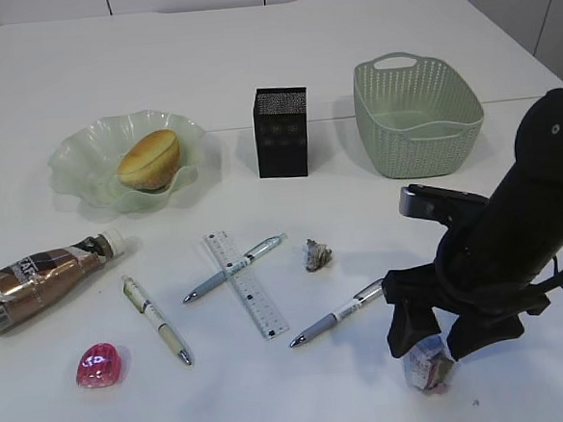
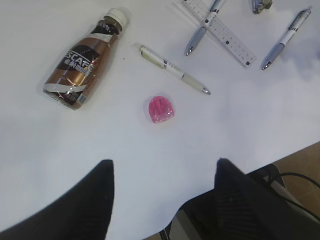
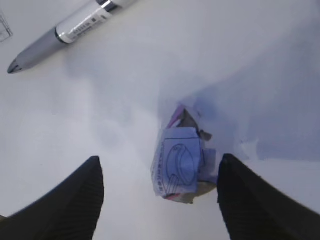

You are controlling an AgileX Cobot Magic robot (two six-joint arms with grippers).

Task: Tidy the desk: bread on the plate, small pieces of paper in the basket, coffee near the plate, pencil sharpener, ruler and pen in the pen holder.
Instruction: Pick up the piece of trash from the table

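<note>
Straddling a crumpled, printed paper scrap, the right hand stands apart, touching nothing.

Matte black right arm, loose black cables, two ribbed black fingers, perhaps rubber-padded.

Bare desk right of paper wad; pen lies left.

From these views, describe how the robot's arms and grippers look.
The right arm is matte black with rounded, bulky links and thin black cables looping at its side. The right gripper has two broad black fingers, tapered and finely ribbed on the inner faces. The left gripper has matching black ribbed fingers. No markings show.
</note>
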